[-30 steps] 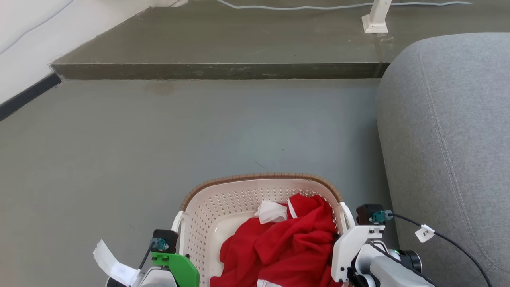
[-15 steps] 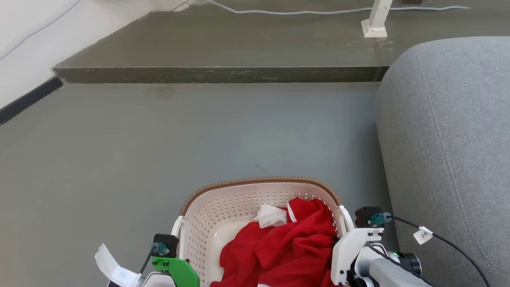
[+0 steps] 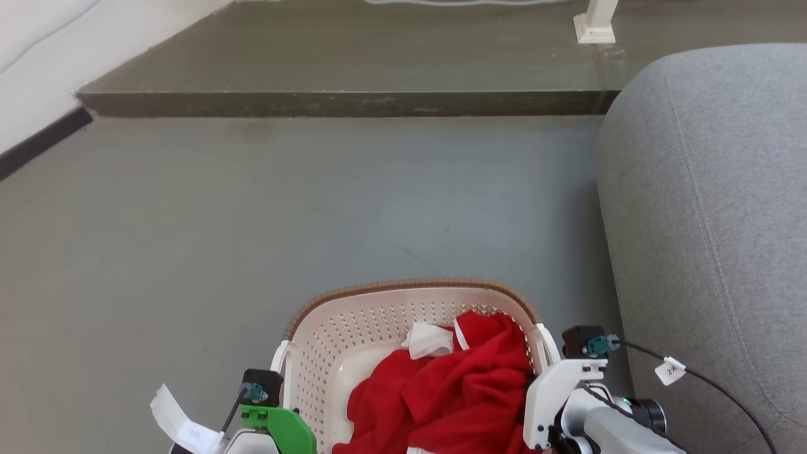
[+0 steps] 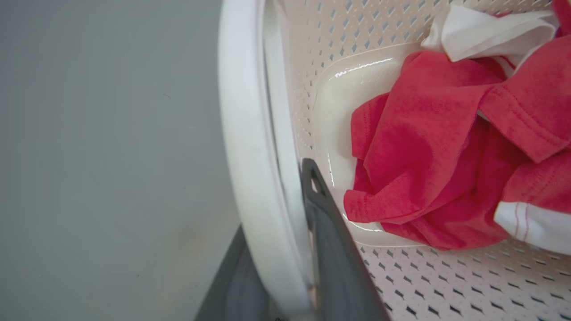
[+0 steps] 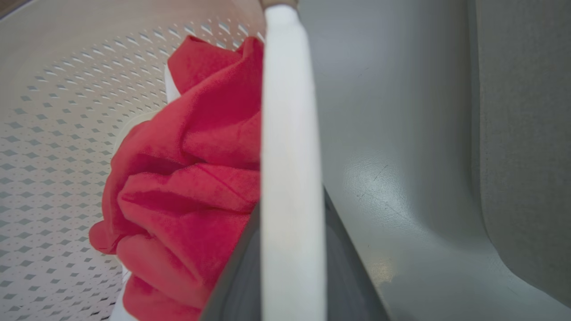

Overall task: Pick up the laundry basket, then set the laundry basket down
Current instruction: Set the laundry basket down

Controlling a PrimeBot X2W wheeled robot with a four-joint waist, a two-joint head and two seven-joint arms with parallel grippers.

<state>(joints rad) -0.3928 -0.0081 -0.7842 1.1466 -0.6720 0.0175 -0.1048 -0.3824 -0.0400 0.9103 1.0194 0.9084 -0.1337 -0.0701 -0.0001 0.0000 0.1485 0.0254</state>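
Item: the laundry basket, cream-white perforated plastic with a brown woven-look rim, seen at the lower middle of the head view between the two wrists; whether it rests on the floor or is lifted clear of it cannot be told. Contents: a crumpled red-and-white garment, heaped toward the basket's right half, with bare glossy bottom left exposed on the basket's left half. Fittings: a white left handle and a white right handle, one on each side of the basket. The left gripper is closed about the left handle, one dark finger lying inside the basket wall and the other outside it. The right gripper is closed likewise about the right handle, one finger on the garment side and one on the floor side. A white paper tag and a green bracket are carried at the left wrist, just left of the basket. A black cable with a small white label is run from the right wrist, just right of the basket. A grey sofa stands near the basket's right side. A raised dark step is set well beyond the basket, with a white post foot on it.
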